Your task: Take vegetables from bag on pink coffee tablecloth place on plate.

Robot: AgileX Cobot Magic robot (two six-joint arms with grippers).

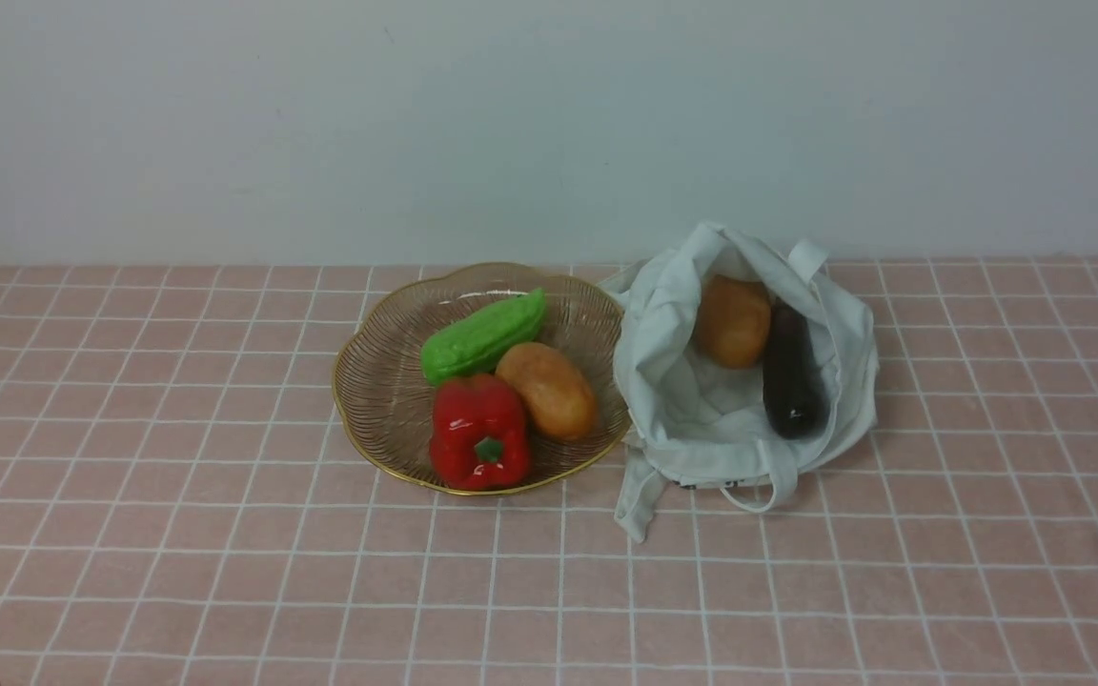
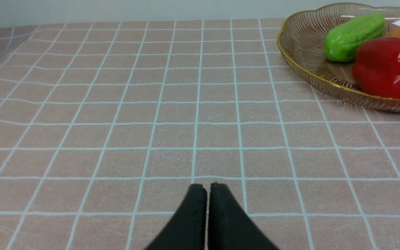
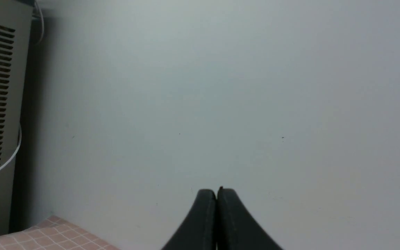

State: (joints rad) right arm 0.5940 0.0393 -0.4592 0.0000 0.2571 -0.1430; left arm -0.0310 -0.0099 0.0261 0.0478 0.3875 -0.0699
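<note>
- Amber see-through dish (image 1: 373, 410) on the pink tablecloth (image 1: 254, 572), already bearing a green bumpy vegetable (image 1: 482, 336), a red pepper (image 1: 479, 429) and one orange-brown potato (image 1: 549, 391).
- Just to the right of the dish, the pale cloth bag (image 1: 663, 400), slumped with mouth gaping toward the camera; inside, a second potato (image 1: 733, 321) and, beside it, the dark eggplant (image 1: 792, 381).
- Left gripper (image 2: 208, 184) with fingertips together, nothing between them, pointing over bare cloth well apart from the dish.
- Right gripper (image 3: 216, 190) likewise with tips together and nothing held, facing the wall (image 3: 186, 104), away from the bag.
- Step in hand, by judgement: a pause between transfers, with three vegetables on the dish and two to bring out; no reach into the bag under way.
- For the next move, probably best to use the right arm: swing toward the bag, spread the fingers, then come down through the open mouth onto the potato or the eggplant.
- Need for care at the soft rim and loose straps, likely to snag or fold inward during the lift.
- For setting down, best to aim at the bare part of the dish, clear of the pepper and the potato.
</note>
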